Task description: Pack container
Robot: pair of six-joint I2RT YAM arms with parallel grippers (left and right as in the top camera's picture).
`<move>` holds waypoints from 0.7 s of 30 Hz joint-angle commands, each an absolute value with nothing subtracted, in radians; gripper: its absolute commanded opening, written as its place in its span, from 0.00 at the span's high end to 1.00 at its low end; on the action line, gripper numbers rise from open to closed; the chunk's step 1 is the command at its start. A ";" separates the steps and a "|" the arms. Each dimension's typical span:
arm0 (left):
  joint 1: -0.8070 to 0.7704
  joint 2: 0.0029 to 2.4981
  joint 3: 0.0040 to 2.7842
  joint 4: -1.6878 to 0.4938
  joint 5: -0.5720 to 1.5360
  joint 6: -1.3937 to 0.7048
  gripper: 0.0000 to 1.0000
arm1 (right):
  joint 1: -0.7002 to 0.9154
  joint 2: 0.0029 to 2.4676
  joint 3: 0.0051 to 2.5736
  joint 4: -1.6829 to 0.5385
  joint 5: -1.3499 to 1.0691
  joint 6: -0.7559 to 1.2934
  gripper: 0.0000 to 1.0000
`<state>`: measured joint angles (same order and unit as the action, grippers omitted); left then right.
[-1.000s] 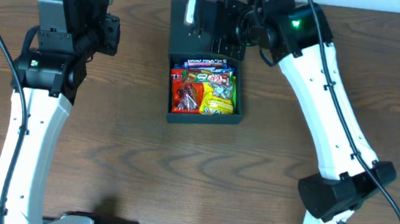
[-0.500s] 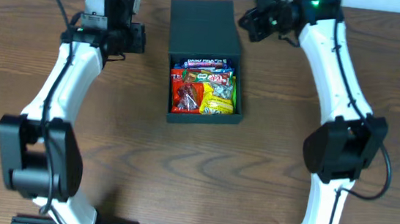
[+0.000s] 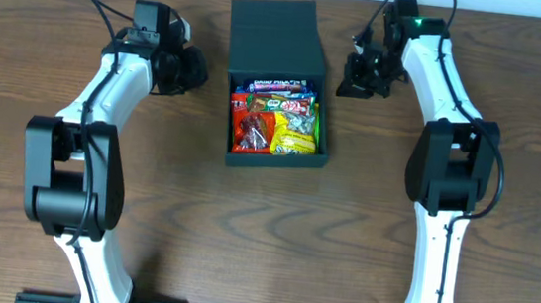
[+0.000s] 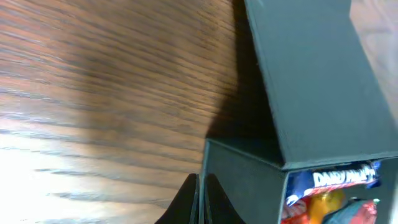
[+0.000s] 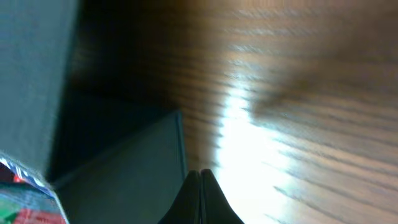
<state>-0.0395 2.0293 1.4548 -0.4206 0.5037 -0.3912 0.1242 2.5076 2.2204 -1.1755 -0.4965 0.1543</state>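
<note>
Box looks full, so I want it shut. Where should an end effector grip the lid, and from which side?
Likely the free edge of the flap lid, farthest from the snacks, coming from behind the container. It is a thin panel hinged at the back wall, so that edge gives most leverage. Left end effector and right end effector sit shut beside it.

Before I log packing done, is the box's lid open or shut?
Open. The lid is swung back behind the box, leaving the snack packets inside exposed.
</note>
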 commanded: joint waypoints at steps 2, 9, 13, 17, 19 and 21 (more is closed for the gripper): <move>-0.042 2.099 1.475 -0.402 0.616 -0.502 0.94 | 0.162 2.490 2.227 -1.143 -0.490 0.208 0.99; -0.067 2.135 1.475 -0.424 0.715 -0.532 0.94 | 0.207 2.496 2.227 -1.187 -0.523 0.216 0.99; -0.078 2.135 1.475 -0.477 0.734 -0.531 0.94 | 0.226 2.496 2.227 -1.250 -0.544 0.216 0.99; -0.079 2.135 1.475 -0.524 0.734 -0.505 0.94 | 0.240 2.496 2.226 -1.307 -0.554 0.208 0.99; -0.079 2.135 1.475 -0.542 0.734 -0.493 0.94 | 0.249 2.496 2.226 -1.333 -0.554 0.199 0.99; -0.079 2.135 1.475 -0.555 0.734 -0.475 0.94 | 0.262 2.496 2.227 -1.360 -0.555 0.179 0.99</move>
<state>-0.0654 2.1315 1.4578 -0.5396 0.6891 -0.5152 0.2127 2.5076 2.2208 -1.3483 -0.4751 0.1989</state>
